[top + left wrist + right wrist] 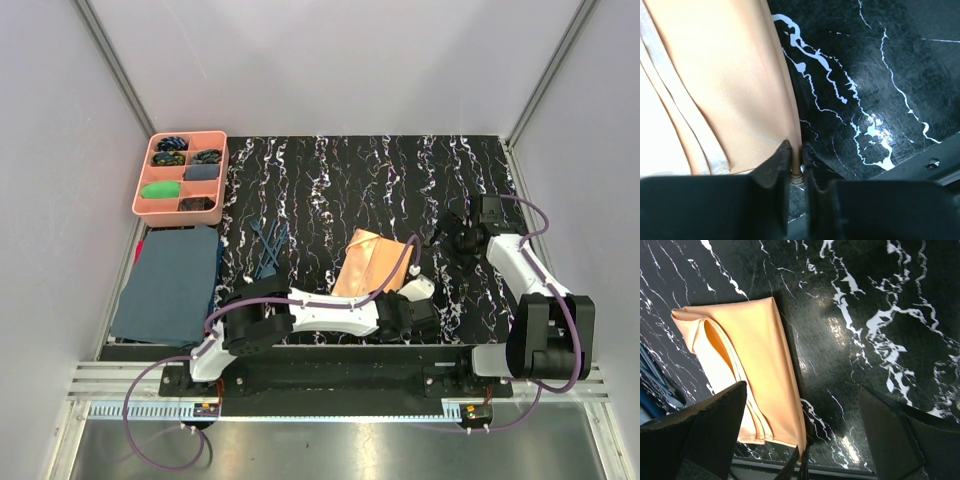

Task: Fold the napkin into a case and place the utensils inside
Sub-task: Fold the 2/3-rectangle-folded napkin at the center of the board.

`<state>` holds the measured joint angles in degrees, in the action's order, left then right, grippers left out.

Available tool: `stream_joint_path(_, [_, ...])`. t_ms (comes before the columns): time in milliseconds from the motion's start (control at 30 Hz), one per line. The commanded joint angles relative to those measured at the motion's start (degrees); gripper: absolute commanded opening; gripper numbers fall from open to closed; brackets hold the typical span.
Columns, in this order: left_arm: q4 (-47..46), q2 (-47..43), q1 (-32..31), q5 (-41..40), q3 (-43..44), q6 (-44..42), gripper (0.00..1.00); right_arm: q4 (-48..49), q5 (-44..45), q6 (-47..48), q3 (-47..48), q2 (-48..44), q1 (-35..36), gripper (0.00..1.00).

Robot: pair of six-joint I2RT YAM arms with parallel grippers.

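Observation:
The napkin (pixel 368 262) is a peach-orange folded, layered rectangle lying on the black marbled table, near the middle front. It shows in the left wrist view (pixel 725 85) and the right wrist view (pixel 755 370). My left gripper (pixel 392 300) is shut on the napkin's near right corner (pixel 796 160); its pinching tips also show in the right wrist view (pixel 801 465). My right gripper (pixel 452 232) is open and empty, above the table just right of the napkin (pixel 802 387). The dark blue utensils (pixel 268 248) lie left of the napkin.
A pink compartment tray (pixel 182 175) with small coloured bundles stands at the back left. A dark blue-grey cloth (pixel 170 282) lies at the front left. The table's near edge (pixel 935 165) runs close to my left gripper.

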<state>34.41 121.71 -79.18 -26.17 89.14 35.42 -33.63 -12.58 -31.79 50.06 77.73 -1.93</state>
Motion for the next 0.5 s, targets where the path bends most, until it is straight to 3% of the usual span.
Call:
stream_joint_path(0, [0.1, -3.0, 0.2, -1.9, -0.8, -0.1, 0.09, 4.9, -5.9, 2.4, -2.2, 0.9, -0.3, 1.0])
stream_joint_path(167, [-3.8, -9.2, 3.6, 7.2, -5.3, -0.3, 0.0, 10.4, -12.0, 2.3, -4.0, 1.6, -0.3, 1.0])
stream_joint_path(467, [-13.5, -19.3, 9.6, 19.9, -15.9, 3.9, 0.0, 14.6, -19.5, 3.4, -2.2, 10.2, -0.3, 1.0])
